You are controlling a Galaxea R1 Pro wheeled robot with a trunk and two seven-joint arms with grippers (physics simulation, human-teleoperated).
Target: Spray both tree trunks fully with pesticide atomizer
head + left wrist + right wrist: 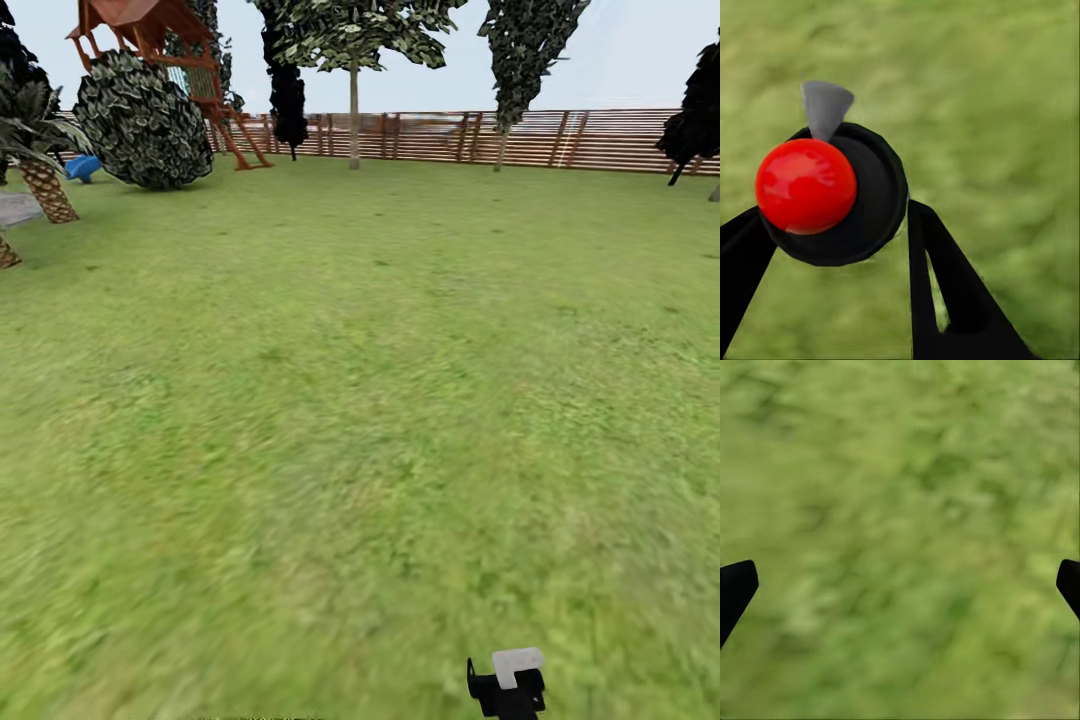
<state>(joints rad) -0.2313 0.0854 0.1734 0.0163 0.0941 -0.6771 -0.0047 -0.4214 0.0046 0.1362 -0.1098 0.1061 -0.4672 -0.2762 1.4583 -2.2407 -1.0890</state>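
Observation:
In the left wrist view the pesticide atomizer (832, 195), a black round body with a red ball and a grey cone tip, sits between my left gripper's (832, 211) two black fingers (937, 285), which press on its sides above the grass. A black piece with a pale block, my right gripper (508, 682), pokes up at the head view's bottom edge. My right gripper (900, 585) hangs open over bare lawn, its fingertips (735, 589) far apart. Far off by the fence stand a straight grey-tan trunk (353, 120) and a second thin trunk (500, 150).
Green lawn (360, 400) stretches to a reddish-brown slat fence (600, 140). At the far left are a scaly palm stump (47, 190), a round bush (145, 120), a wooden play tower (160, 40) and grey paving (15, 208). Dark narrow trees (288, 100) stand near the fence.

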